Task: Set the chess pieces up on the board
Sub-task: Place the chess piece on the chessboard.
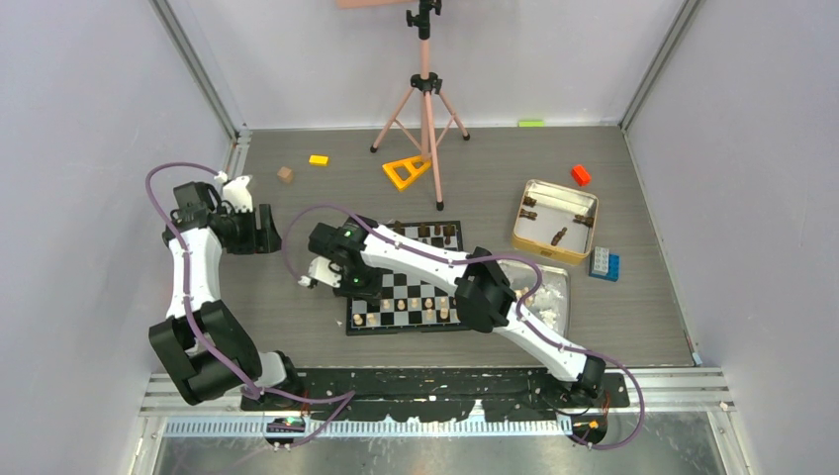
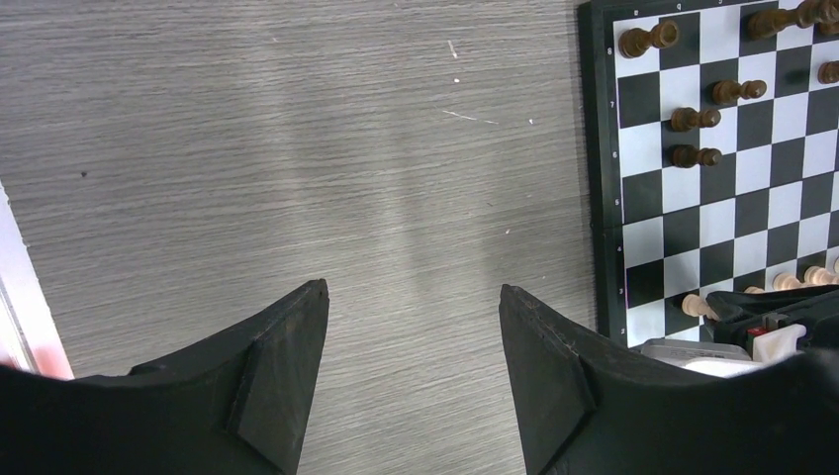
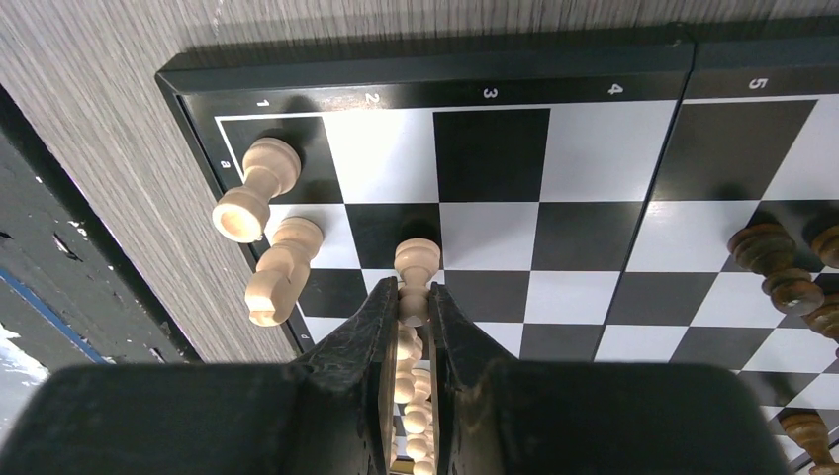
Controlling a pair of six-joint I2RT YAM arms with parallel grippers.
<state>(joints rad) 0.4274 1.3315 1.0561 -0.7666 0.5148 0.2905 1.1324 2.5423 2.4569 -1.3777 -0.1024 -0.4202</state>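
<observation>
Right pincer (image 3: 413, 297) is clamped on a tan turned-wood pawn (image 3: 417, 259), which sits on the glossy checkered board (image 3: 495, 158) near its corner. There are two other tan pieces (image 3: 259, 188) just beside it. Left pincer (image 2: 411, 297) gapes wide with nothing in it, over the grey wood-grain table (image 2: 297, 148) left of the board. The gold-rimmed tin (image 1: 540, 251) off to the right holds a few dark pieces (image 1: 559, 236). Pale walls (image 1: 89, 99) all round.

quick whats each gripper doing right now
Left gripper: open, holding nothing.
Right gripper: closed on a light chess piece.
</observation>
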